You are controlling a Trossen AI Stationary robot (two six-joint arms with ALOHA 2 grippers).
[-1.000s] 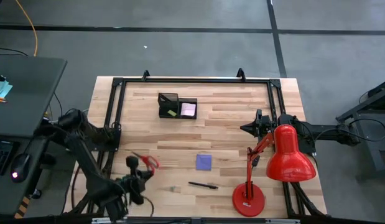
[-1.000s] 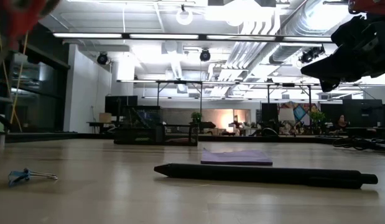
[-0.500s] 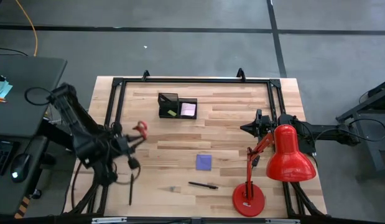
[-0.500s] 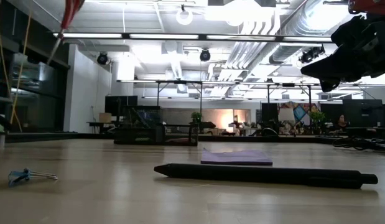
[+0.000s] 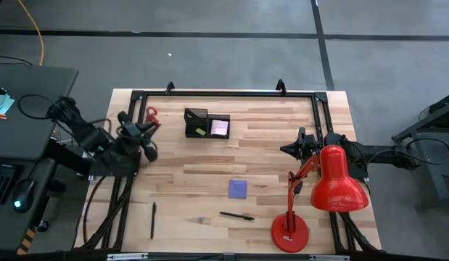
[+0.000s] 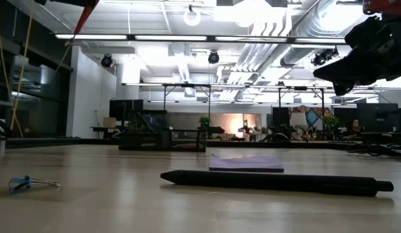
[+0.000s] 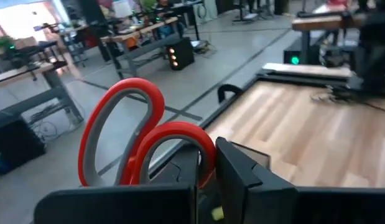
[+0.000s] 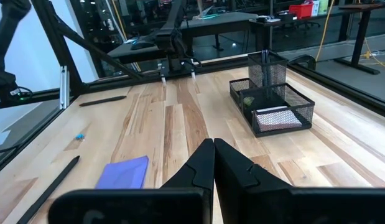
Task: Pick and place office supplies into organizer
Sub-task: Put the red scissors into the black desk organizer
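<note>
My left gripper (image 5: 145,120) hangs over the table's far left part, left of the organizer, shut on the red-handled scissors (image 5: 150,114). Their handle loops (image 7: 133,134) stick out beyond the fingers. The black mesh organizer (image 5: 207,124) stands at the far middle with a pink pad (image 5: 220,127) and a yellowish piece (image 5: 201,131) inside. A purple pad (image 5: 238,188), one dark pen (image 5: 236,215) and a second pen (image 5: 152,220) lie flat on the wood. My right gripper (image 5: 284,150) waits shut at the right, above the table. My left gripper pinches the scissors between its two fingers just below the handle loops (image 7: 191,163). My own fingers (image 7: 239,177) hide the exact spot and the blades. The scissors are lifted clear of the table, with the loops pointing forward past the fingertips.
A large red desk lamp (image 5: 333,181) stands at the near right, its base (image 5: 289,233) by the front edge. A black metal frame (image 5: 224,93) runs round the table's edges. A small blue binder clip (image 5: 202,220) lies near the front. Bare wood lies between organizer and purple pad.
My left gripper has risen from near the front edge and swung toward the table's far left, rolling as it went. It has carried the scissors up off the wood. The second pen near the front left, hidden under the arm before, now shows.
</note>
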